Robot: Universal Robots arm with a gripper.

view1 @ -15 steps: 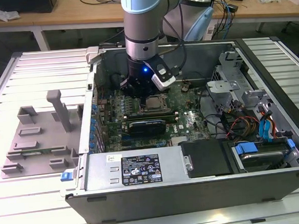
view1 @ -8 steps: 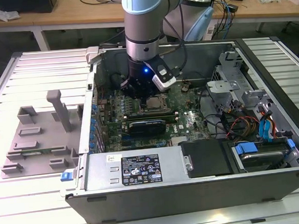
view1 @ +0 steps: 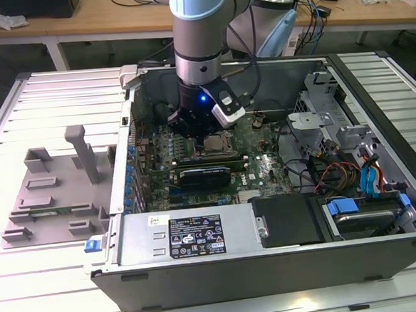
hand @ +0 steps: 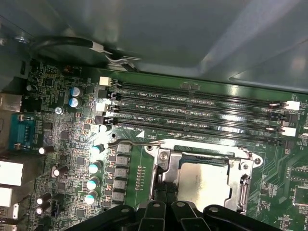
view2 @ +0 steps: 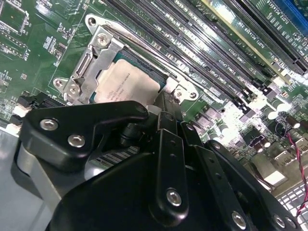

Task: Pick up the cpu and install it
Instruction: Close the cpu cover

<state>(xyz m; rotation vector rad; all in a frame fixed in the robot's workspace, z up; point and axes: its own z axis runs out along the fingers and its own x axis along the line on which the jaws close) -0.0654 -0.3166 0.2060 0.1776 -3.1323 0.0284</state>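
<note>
In the second wrist view the cpu (view2: pixel 127 83) lies flat in the metal socket frame (view2: pixel 91 62) directly below the jaws, which hang low over it, I think to seat it squarely; they are shut, holding nothing.

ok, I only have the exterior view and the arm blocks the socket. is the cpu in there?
Observer: Yes. In both wrist views the cpu lies flat, pale top up, inside the metal frame.
Operator: Gripper on it?
Observer: In the second wrist view the gripper hangs right at that frame's edge. Whether it touches the cpu is hidden.
Operator: Memory slots beside it?
Observer: The first wrist view shows the long slots empty.
</note>
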